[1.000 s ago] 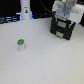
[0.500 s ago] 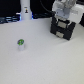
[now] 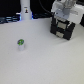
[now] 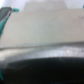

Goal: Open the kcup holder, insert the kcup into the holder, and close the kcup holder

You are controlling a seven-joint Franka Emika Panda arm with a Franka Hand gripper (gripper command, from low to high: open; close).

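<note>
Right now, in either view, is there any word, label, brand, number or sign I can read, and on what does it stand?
None can be read.
kcup holder: black front with pale handles, no text visible.
kcup: green top, too small and blurred to show any print.
White table: no markings.
Wrist view: blurred throughout, no lettering.

My desk (image 3: 42,62) is plain white. On it: kcup (image 3: 21,45) w/ green top, upright, exterior view's left; kcup holder (image 3: 62,29), black, far right, well apart.

Kcup (image 3: 21,44) apparently upright, tabletop (image 3: 45,62)
</note>
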